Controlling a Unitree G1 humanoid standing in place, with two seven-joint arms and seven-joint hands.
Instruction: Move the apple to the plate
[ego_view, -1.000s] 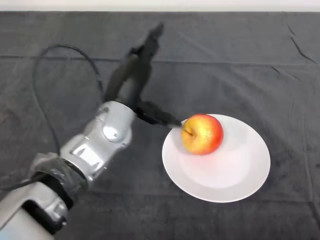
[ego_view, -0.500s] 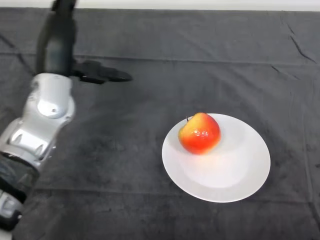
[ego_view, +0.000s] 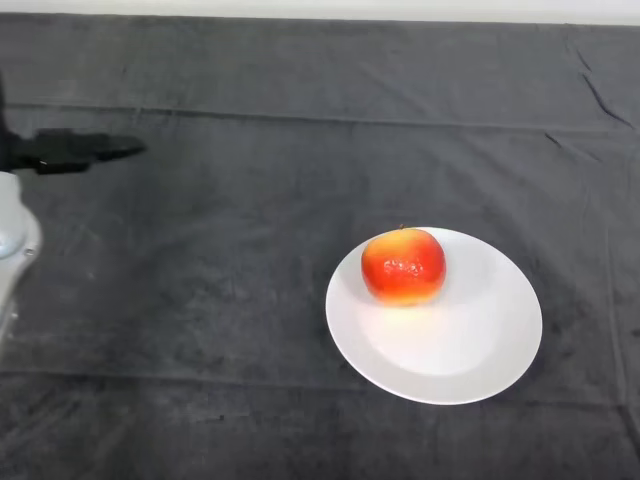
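The apple (ego_view: 403, 266) sits on the white plate (ego_view: 470, 350), toward the plate's far-left part, red and yellow with its stem end up. The left hand (ego_view: 70, 150) shows only at the view's left edge, well apart from the plate, one black digit pointing out straight over the dark cloth (ego_view: 300, 170). It holds nothing, but I cannot tell how its other fingers are set.

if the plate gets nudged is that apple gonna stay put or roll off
The apple is round and sits off-centre, near the upper left rim of the white plate, so it could well roll. The plate looks shallow, so its rim may not stop it. Its skin looks glossy, so likely a bit slippery.
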